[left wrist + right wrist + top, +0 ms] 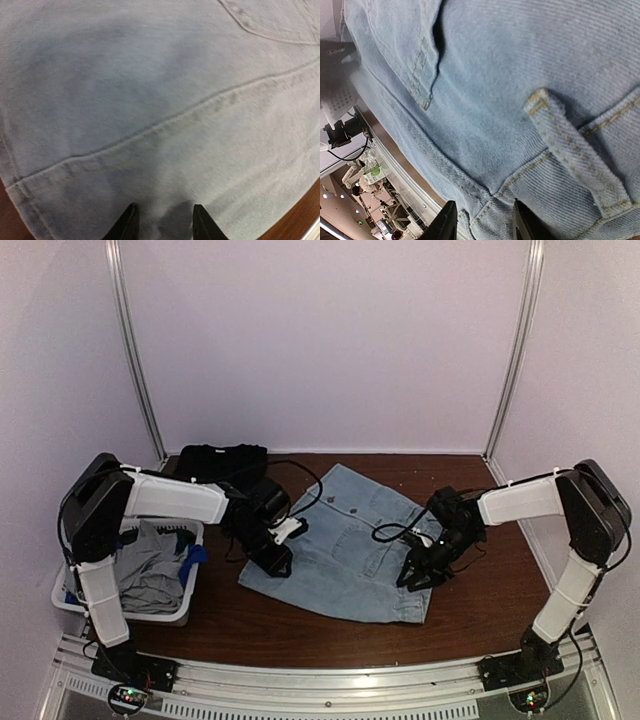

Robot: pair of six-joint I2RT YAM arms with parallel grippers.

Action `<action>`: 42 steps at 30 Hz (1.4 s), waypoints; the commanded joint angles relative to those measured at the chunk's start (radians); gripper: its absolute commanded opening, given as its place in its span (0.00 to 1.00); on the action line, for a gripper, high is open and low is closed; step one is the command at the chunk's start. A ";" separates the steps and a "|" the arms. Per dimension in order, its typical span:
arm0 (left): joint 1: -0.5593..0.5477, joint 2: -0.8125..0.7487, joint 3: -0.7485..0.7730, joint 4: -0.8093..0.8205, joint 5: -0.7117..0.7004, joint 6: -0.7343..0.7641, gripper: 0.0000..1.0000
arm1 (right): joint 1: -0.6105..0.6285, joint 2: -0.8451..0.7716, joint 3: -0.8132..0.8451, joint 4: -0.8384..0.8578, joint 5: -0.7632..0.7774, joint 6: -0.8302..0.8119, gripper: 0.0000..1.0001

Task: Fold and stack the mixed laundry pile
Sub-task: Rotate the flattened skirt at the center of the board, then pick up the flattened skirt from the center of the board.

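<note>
The light-blue denim piece (340, 545) is matt cloth with a rough twill weave and raised stitched seams. The surface (480, 625) under it looks like dark brown wood, smooth, with a weak shine. The basket (165, 616) is white plastic. The black garment (222, 460) is soft matt cloth.

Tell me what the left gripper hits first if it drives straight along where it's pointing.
The light-blue denim piece. The left gripper points down onto it near its hem, fingers apart, with cloth filling the line ahead. How close it is, the wrist view doesn't show; it may be nearly touching.
</note>
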 commanded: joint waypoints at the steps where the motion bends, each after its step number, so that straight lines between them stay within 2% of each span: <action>1: -0.102 -0.075 -0.124 -0.043 0.056 -0.015 0.37 | -0.040 0.083 0.060 0.014 0.108 -0.038 0.39; 6: -0.244 -0.127 -0.190 -0.064 0.159 -0.017 0.30 | -0.049 0.143 0.282 0.000 0.076 -0.089 0.38; 9: -0.220 -0.214 -0.170 -0.078 0.247 0.061 0.29 | -0.076 0.084 0.338 -0.014 0.063 -0.108 0.39; 13: -0.144 -0.275 -0.090 -0.059 0.284 0.061 0.41 | -0.179 0.012 0.333 0.024 0.056 -0.058 0.44; 15: -0.124 -0.271 -0.047 -0.051 0.205 0.042 0.46 | -0.218 0.010 0.335 0.033 0.055 -0.038 0.49; 18: -0.076 -0.260 -0.011 0.016 0.120 -0.007 0.56 | -0.230 0.045 0.360 0.026 0.048 -0.028 0.47; 22: 0.006 -0.168 0.124 0.043 0.028 -0.024 0.62 | -0.224 0.059 0.328 0.056 0.022 0.007 0.44; 24: 0.026 -0.079 0.281 -0.002 -0.072 0.021 0.63 | -0.219 0.043 0.288 0.084 0.021 0.022 0.44; 27: 0.083 0.060 0.462 -0.084 -0.081 0.064 0.64 | -0.221 0.026 0.262 0.185 0.012 0.054 0.47; 29: 0.135 0.120 0.528 -0.111 -0.056 0.056 0.63 | -0.222 0.069 0.339 0.162 0.060 -0.005 0.49; 33: 0.227 0.167 0.563 -0.083 0.011 0.059 0.63 | -0.223 0.241 0.581 0.018 0.129 -0.110 0.50; 39: 0.261 0.258 0.649 -0.125 0.028 0.095 0.63 | -0.219 0.434 0.818 -0.047 0.167 -0.173 0.52; 41: 0.262 0.278 0.650 -0.136 0.032 0.096 0.62 | -0.218 0.482 0.870 -0.056 0.181 -0.179 0.57; 42: 0.262 0.282 0.644 -0.136 0.026 0.097 0.62 | -0.218 0.507 0.896 -0.060 0.193 -0.182 0.65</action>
